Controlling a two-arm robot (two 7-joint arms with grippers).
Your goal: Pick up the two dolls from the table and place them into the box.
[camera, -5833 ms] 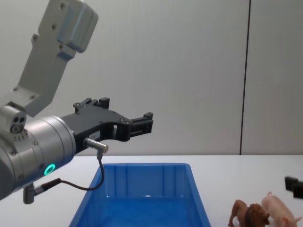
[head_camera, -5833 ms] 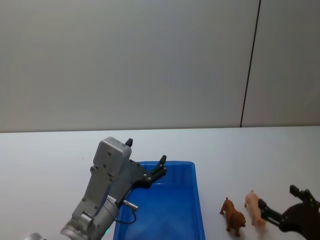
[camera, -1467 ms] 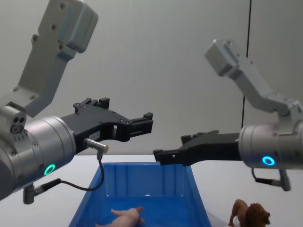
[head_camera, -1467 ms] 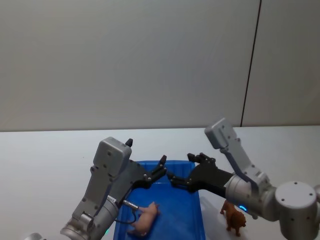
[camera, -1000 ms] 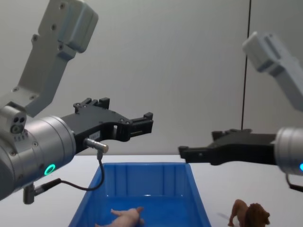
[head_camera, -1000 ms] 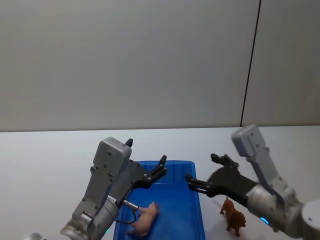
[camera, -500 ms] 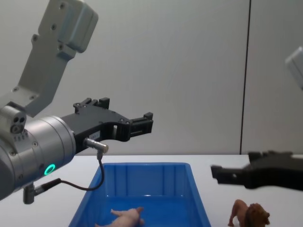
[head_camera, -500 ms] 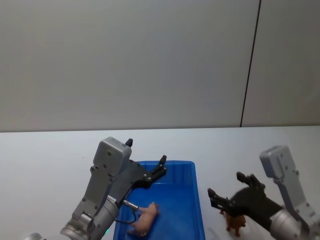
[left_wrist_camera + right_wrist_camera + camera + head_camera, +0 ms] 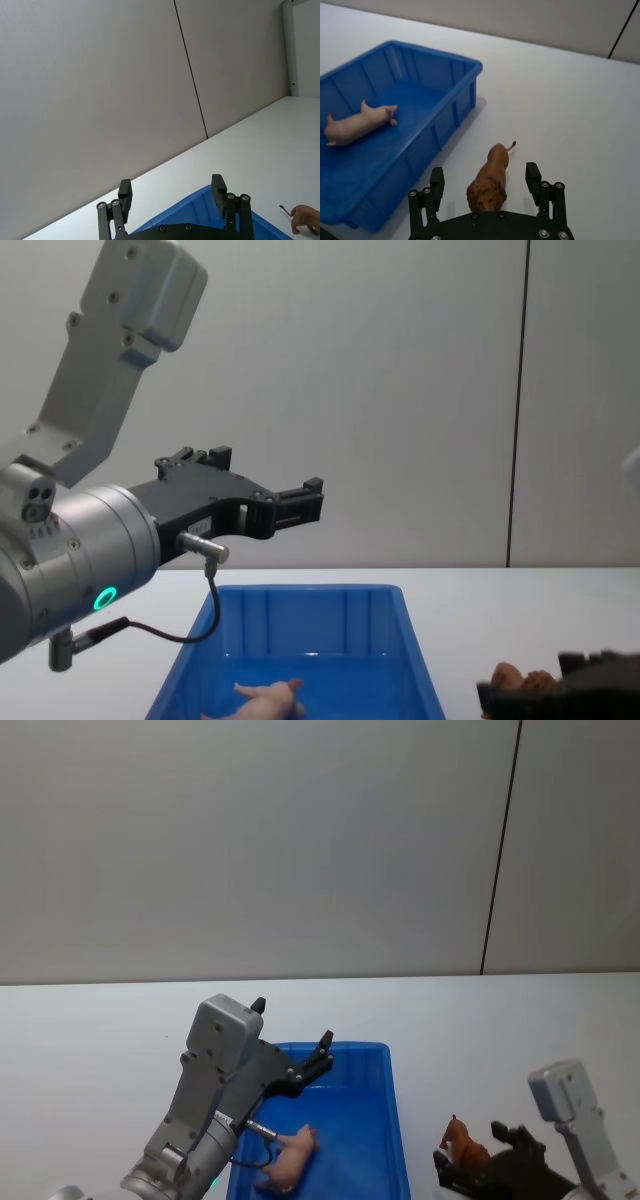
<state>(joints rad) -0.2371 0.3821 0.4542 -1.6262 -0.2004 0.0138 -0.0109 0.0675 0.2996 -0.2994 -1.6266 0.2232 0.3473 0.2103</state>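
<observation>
The blue box (image 9: 398, 1120) stands on the white table (image 9: 100, 1040). A pale pink pig doll (image 9: 290, 1157) lies on its side on the box floor (image 9: 357, 122). A brown lion doll (image 9: 490, 175) stands on the table just right of the box (image 9: 465, 62). My right gripper (image 9: 485, 179) is open and low over the table, one finger on each side of the lion's head, not touching it. My left gripper (image 9: 300, 1065) hangs open and empty above the box's left part (image 9: 300, 500).
A plain grey wall with a dark vertical seam (image 9: 500, 850) rises behind the table. White tabletop stretches to the left of the box and beyond it. In the chest view the right gripper (image 9: 560, 695) sits low at the right, partly covering the lion (image 9: 510, 677).
The pig went from the table into the box. My right arm has since swung right and down from over the box until its open fingers flank the lion. The left arm has not moved.
</observation>
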